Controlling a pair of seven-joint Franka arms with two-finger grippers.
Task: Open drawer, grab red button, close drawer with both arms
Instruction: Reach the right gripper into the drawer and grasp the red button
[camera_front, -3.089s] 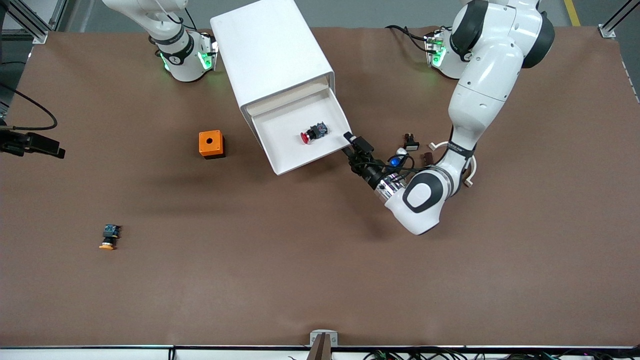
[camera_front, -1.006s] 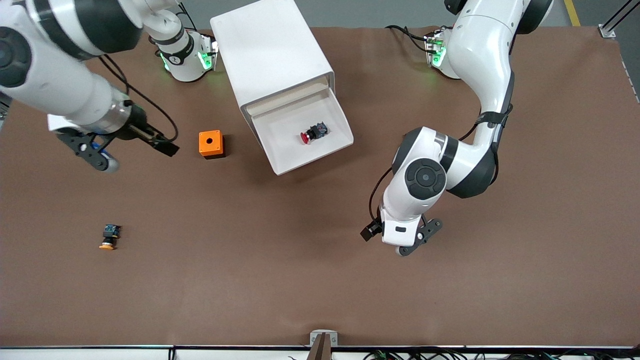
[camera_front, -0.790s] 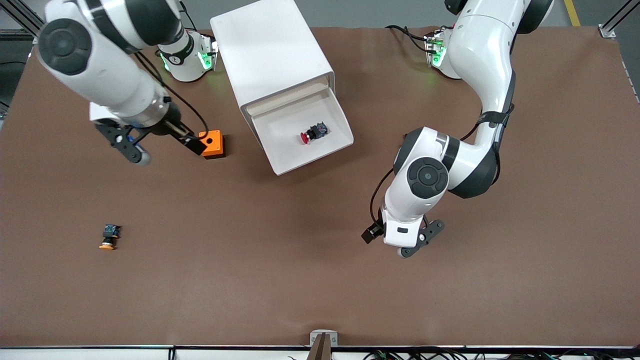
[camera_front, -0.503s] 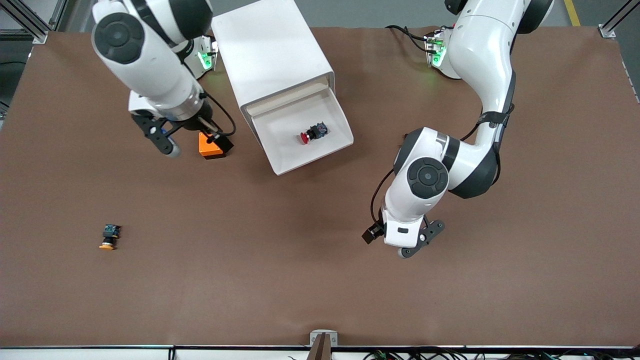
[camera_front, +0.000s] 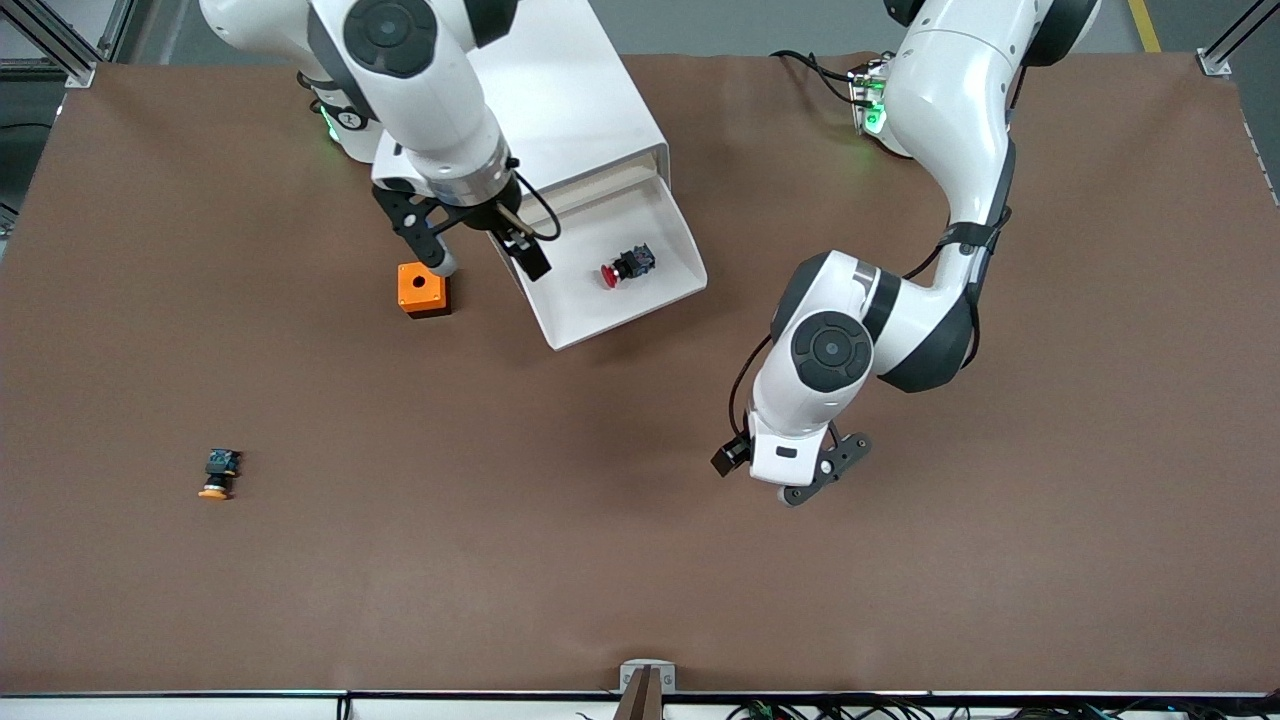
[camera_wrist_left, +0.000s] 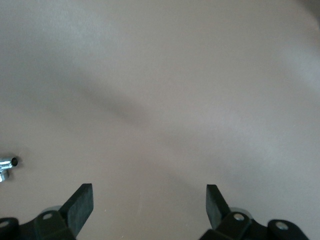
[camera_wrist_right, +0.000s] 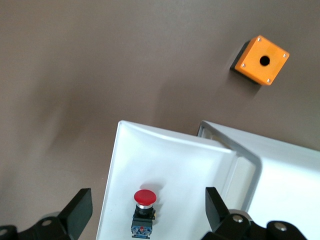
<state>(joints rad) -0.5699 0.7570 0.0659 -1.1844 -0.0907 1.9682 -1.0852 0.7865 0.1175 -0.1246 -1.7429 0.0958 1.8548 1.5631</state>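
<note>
Two grippers stand released: with the drawer (camera_front: 610, 262) pulled open and the button (camera_front: 627, 266) lying inside it, the right gripper (camera_front: 478, 243) hangs over the drawer's edge, seemingly positioned to grab, while the left gripper (camera_front: 778, 470) waits over bare worktop (camera_front: 560, 520) nearer the camera.

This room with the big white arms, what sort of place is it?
Probably a robotics lab: two white arms, the right arm and the left arm, work at a brown table framed by aluminium rails, with loose cables.
</note>
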